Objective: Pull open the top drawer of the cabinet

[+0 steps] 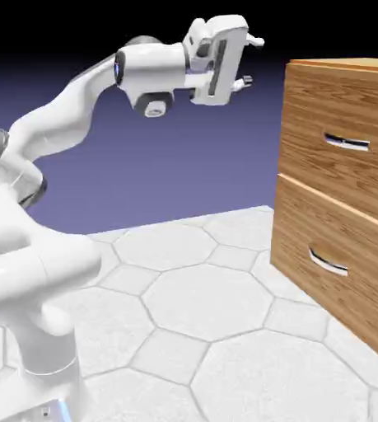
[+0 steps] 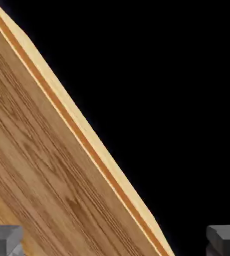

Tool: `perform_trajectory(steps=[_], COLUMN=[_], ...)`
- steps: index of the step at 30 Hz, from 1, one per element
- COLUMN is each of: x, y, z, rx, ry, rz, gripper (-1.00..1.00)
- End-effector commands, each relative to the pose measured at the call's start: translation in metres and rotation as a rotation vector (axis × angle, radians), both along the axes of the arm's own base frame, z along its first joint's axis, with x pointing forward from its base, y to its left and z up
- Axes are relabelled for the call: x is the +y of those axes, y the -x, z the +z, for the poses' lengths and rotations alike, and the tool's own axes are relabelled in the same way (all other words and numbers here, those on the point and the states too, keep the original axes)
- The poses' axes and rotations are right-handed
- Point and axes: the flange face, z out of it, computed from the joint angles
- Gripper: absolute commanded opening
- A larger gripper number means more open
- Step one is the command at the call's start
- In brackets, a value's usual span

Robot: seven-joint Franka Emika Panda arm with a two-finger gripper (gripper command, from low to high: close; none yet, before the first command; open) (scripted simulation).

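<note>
Running past the frame at three o'clock, the light-brown wood-grain cabinet (image 1: 307,194) is cropped; the white two-finger gripper (image 1: 243,63) gapes wide, empty.

Floor (image 1: 208,301): pale stone-look tiles, large octagons with small squares between, thin grey joints. Far edge runs slightly tilted, higher toward the exterior view's right. Backdrop (image 1: 175,177) behind: blue-violet low, fading to black up top. Hand view: backdrop reads mostly plain black.
</note>
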Motion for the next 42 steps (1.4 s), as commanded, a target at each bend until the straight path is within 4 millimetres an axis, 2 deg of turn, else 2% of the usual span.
perform_trajectory(steps=[1, 5, 8, 12, 15, 17, 22, 23, 24, 25, 31, 42], x=[0.003, 0.007, 0.003, -0.015, -0.037, -0.037, -0.037, -0.037, -0.037, -0.037, -0.037, -0.038], y=[-0.01, -0.055, -0.09, -0.136, -0.168, -0.169, -0.216, -0.219, -0.219, -0.219, -0.162, -0.04], z=[-0.007, -0.041, -0.073, -0.123, -0.165, -0.166, -0.166, -0.166, -0.166, -0.166, -0.166, -0.166], rx=[0.001, 0.009, 0.021, 0.042, 0.059, 0.059, 0.059, 0.059, 0.059, 0.059, 0.059, 0.059], ry=[0.036, 0.178, 0.279, 0.404, 0.488, 0.489, 0.489, 0.489, 0.489, 0.489, 0.489, 0.489], rz=[0.007, 0.034, 0.054, 0.08, 0.096, 0.097, 0.096, 0.097, 0.097, 0.097, 0.097, 0.097], gripper=[1.0, 1.0, 1.0, 1.0, 1.0, 1.0, 1.0, 1.0, -1.0, -1.0, -1.0, -1.0])
